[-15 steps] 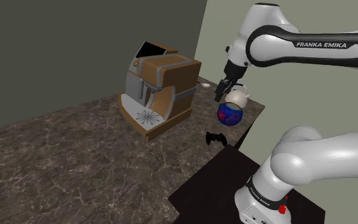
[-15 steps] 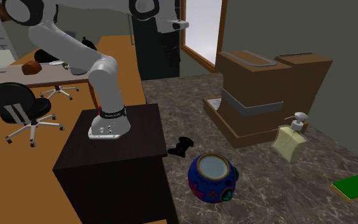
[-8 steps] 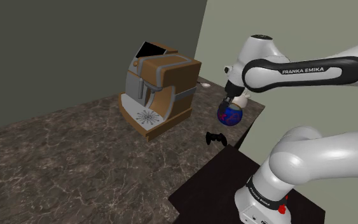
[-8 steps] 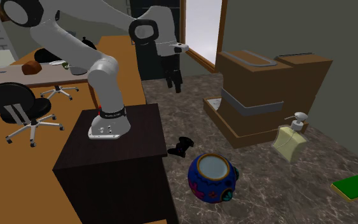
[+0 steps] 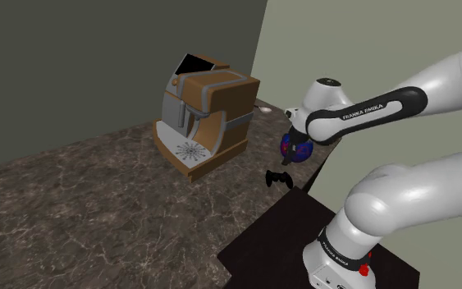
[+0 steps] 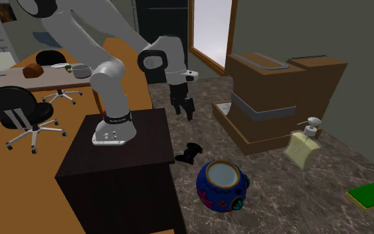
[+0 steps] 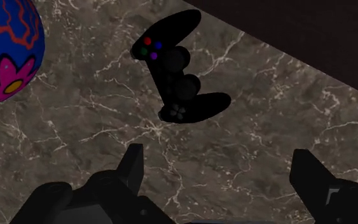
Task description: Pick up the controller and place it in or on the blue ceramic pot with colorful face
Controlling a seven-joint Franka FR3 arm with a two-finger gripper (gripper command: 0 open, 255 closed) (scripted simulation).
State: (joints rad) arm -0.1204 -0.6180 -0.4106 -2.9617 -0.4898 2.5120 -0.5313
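Note:
A black game controller (image 5: 279, 178) (image 6: 189, 153) lies flat on the dark marble counter (image 5: 98, 205), close to the stand's edge. In the wrist view the controller (image 7: 177, 70) shows small coloured buttons and sits ahead of the fingers. The round blue pot (image 6: 222, 185) with colourful markings stands upright just beyond it, mouth open to the top. The arm partly hides the pot (image 5: 301, 150) in the shoulder view; a piece of the pot (image 7: 6, 51) edges the wrist view. My gripper (image 5: 289, 156) (image 6: 185, 112) (image 7: 219, 159) hangs open above the controller, touching nothing.
A brown and grey coffee machine (image 5: 204, 111) (image 6: 278, 100) stands on the counter past the pot. A soap dispenser (image 6: 303, 146) and a green and yellow sponge sit further along. The dark stand (image 6: 122, 173) adjoins the counter, with an office chair (image 6: 19, 113) beyond it.
The arm has bent down, bringing the open gripper from high above the pot down toward the counter over the controller. Controller and pot have not moved.

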